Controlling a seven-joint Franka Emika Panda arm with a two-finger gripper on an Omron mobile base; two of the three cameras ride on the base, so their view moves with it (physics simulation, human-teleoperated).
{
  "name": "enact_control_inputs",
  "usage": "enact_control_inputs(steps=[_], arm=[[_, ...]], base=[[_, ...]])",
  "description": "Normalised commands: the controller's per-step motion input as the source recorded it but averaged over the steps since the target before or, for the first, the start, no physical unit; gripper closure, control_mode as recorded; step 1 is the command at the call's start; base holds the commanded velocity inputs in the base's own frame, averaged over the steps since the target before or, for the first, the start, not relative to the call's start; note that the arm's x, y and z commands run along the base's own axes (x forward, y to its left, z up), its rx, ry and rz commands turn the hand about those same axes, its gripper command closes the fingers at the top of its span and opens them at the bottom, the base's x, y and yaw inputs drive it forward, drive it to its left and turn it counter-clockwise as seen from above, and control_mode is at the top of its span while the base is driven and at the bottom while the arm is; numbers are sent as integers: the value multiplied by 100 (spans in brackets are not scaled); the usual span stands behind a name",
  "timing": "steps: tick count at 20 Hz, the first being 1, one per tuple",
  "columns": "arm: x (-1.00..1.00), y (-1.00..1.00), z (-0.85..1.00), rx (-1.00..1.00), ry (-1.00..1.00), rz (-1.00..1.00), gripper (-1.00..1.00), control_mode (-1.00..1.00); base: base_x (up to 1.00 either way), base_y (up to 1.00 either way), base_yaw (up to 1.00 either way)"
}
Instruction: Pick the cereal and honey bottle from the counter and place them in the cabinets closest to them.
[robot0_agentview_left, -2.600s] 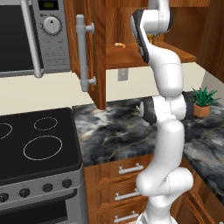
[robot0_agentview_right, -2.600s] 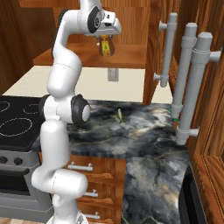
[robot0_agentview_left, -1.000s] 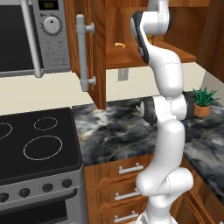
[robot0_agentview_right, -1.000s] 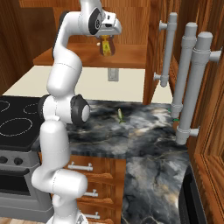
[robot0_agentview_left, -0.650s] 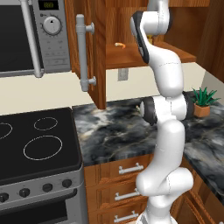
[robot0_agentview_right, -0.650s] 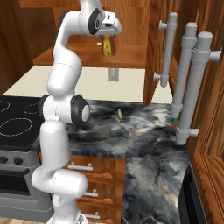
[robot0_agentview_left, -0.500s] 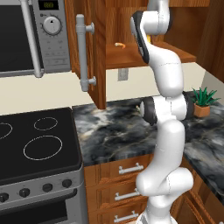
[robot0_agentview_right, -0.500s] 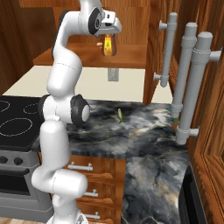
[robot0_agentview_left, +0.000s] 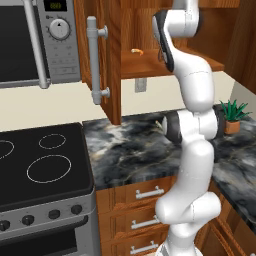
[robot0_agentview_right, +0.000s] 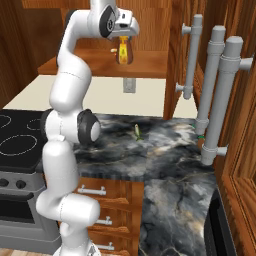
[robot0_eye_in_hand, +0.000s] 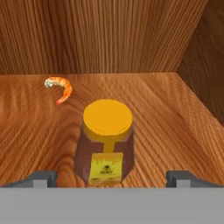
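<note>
Hand view: one honey bottle (robot0_eye_in_hand: 106, 142), upright on the cabinet shelf (robot0_eye_in_hand: 175, 118); one orange shrimp (robot0_eye_in_hand: 60, 88) behind it; one tool (robot0_eye_in_hand: 111, 178), two fingers spread either side of the bottle, not gripping

At my nine o'clock a black glass stovetop (robot0_agentview_left: 42, 165) sits above an oven front with a row of dark knobs (robot0_agentview_left: 50, 216). A silver microwave (robot0_agentview_left: 37, 40) hangs at eleven o'clock. The wall behind is cream, with a grey outlet (robot0_agentview_right: 129, 85) at twelve. A small potted plant (robot0_agentview_left: 231, 116) stands at two o'clock. Below, wooden drawers (robot0_agentview_left: 147, 200) carry short silver handles.
</note>
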Motion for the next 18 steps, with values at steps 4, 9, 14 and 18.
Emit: enact_control_inputs(steps=[4, 9, 14, 18], arm=[[-99, -23, -6, -2, -3, 1, -100, -100], [-100, -15, -26, -8, -1, 4, -100, -100], [-100, -6, -67, -8, -5, 3, -100, -100], [-100, 0, -96, -7, -11, 0, -100, -100]], base=[[0, 0, 0], [0, 0, 0], [0, 0, 0], [0, 0, 0]])
